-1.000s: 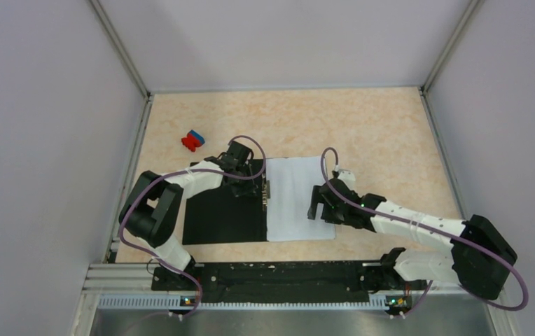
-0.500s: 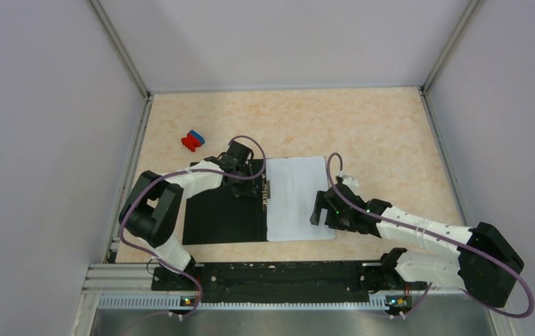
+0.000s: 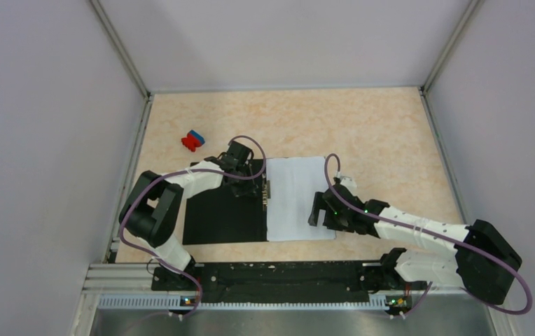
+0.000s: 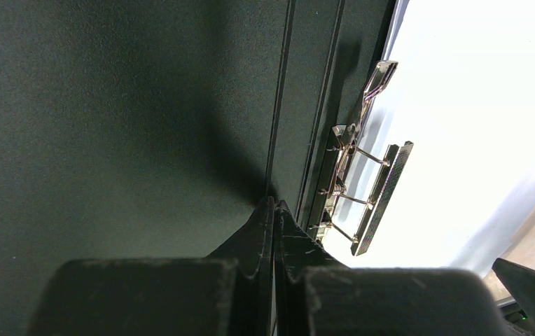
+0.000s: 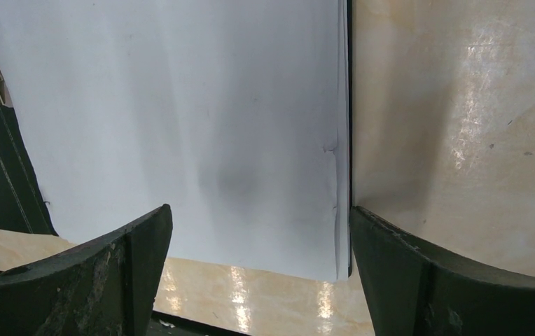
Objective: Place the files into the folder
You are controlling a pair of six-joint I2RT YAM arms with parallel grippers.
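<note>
The folder (image 3: pixel 223 217) lies open on the table, black inside up. White files (image 3: pixel 296 199) lie stacked on its right half beside the metal spine clip (image 3: pixel 266 194). My left gripper (image 3: pixel 240 183) is shut and empty, its tips pressed on the black left flap (image 4: pixel 124 105) next to the clip (image 4: pixel 363 182). My right gripper (image 3: pixel 318 208) is open, low over the sheets' right edge. In the right wrist view the sheets (image 5: pixel 181 119) fill the space between the fingers (image 5: pixel 391 252), with the folder's thin dark edge (image 5: pixel 350 126) along their right side.
A small red-and-blue block (image 3: pixel 192 140) sits on the table at the back left. Grey walls enclose the table on three sides. A metal rail (image 3: pixel 272 280) with the arm bases runs along the near edge.
My right gripper has slid toward the near right part of the sheets and a little leftward. The left arm has not moved.
</note>
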